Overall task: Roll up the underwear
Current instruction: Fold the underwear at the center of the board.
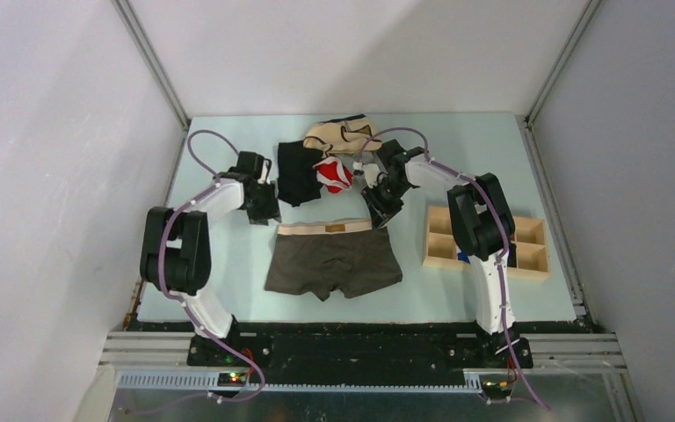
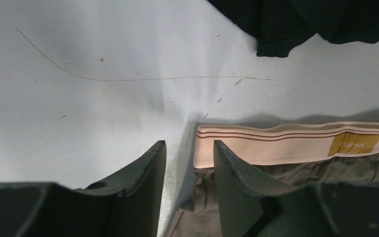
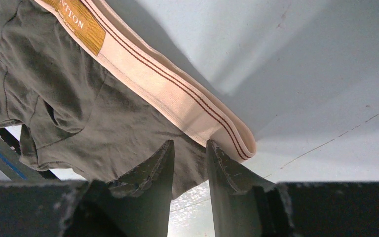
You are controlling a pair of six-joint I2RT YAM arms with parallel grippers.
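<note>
Left gripper (image 2: 190, 185) fingers parted, empty, beside left end of waistband (image 2: 276, 143); right gripper (image 3: 190, 182) parted narrowly at right end, contact unclear. Underwear (image 1: 334, 259) flat on table (image 1: 228, 255). Waistband stripes, label (image 2: 353, 144) lettering show in wrist views only; overhead alone shows whole garment.

Plain grey-white walls (image 1: 53, 176) enclose a pale blue table (image 1: 228, 264) — aluminium posts (image 1: 154, 66) in the corners.

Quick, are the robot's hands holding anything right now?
Left gripper: open, empty, at the underwear's waistband end.
Right gripper: open, empty, at the other end.
</note>
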